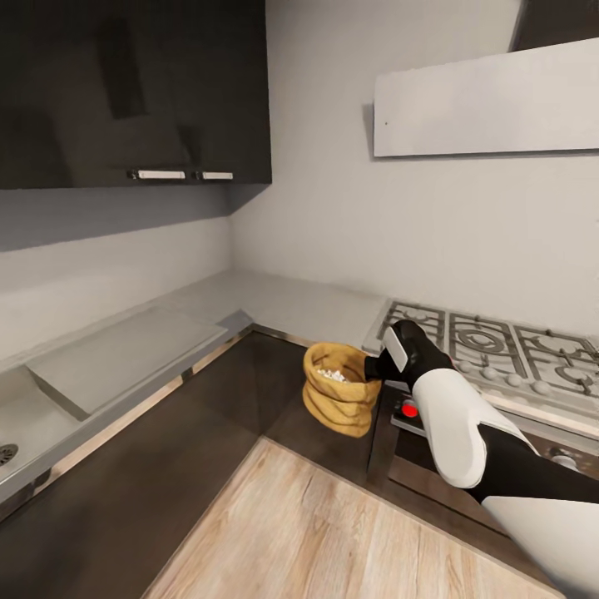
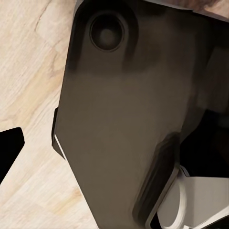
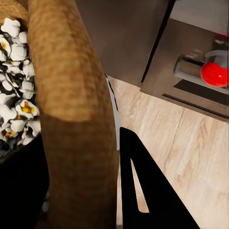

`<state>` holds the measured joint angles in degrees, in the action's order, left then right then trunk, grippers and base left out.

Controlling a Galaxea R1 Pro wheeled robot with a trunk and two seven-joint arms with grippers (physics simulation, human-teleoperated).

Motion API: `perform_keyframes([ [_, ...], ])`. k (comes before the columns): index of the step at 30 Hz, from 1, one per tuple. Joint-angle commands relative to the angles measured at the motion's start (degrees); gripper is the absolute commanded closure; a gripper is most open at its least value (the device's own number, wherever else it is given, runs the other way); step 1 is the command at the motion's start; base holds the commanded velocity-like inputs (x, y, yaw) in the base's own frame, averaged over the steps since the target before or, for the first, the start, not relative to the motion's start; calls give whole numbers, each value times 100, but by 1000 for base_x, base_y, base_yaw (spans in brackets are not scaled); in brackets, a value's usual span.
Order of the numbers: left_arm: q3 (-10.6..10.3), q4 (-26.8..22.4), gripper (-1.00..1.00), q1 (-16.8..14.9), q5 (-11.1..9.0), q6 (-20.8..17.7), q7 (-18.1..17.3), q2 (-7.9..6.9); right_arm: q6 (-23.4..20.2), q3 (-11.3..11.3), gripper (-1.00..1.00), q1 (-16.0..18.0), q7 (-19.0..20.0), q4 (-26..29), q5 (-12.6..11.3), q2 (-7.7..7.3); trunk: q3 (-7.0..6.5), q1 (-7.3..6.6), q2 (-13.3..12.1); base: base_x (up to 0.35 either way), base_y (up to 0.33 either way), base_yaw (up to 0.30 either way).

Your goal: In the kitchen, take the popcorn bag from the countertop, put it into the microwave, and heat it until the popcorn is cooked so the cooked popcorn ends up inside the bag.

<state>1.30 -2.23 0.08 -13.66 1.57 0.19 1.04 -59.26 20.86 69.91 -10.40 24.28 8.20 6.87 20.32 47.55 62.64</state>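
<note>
Head view has the right pincer [image 1: 376, 366] clamped on the rim of the popcorn bag [image 1: 337, 391], held in the air before the dark cabinets beside the hob [image 1: 491, 349]; a thin rim grip could slip, spilling the popped kernels [image 3: 14, 95].

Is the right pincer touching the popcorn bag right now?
Touching. In the right wrist view the popcorn bag has its rolled rim pinched between the fingers of the right pincer, with no gap showing.
</note>
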Motion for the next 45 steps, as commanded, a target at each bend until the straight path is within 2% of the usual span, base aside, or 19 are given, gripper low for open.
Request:
perform_keyframes([
  [1, 10, -5, -100, 1, -24, 10, 2, 1, 11, 51, 100, 5, 23, 7, 43, -1, 6, 1, 4, 0, 0, -1],
  [7, 10, -5, -100, 1, -23, 10, 0, 2, 234, 56, 100, 5, 37, -1, 31, -27, 6, 1, 4, 0, 0, 0],
  [25, 10, -5, -100, 1, -27, 10, -2, -1, 189, 51, 100, -3, -11, 6, 65, -28, 6, 1, 4, 0, 0, -8],
  [36, 13, -5, -100, 1, -26, 10, 6, 1, 178, 50, 100, -4, -16, 4, 68, -28, 6, 1, 4, 0, 0, -258],
  [45, 19, -4, -100, 1, -26, 10, 11, 2, 186, 50, 100, -4, -15, 6, 76, -90, 6, 1, 4, 0, 0, -285],
])
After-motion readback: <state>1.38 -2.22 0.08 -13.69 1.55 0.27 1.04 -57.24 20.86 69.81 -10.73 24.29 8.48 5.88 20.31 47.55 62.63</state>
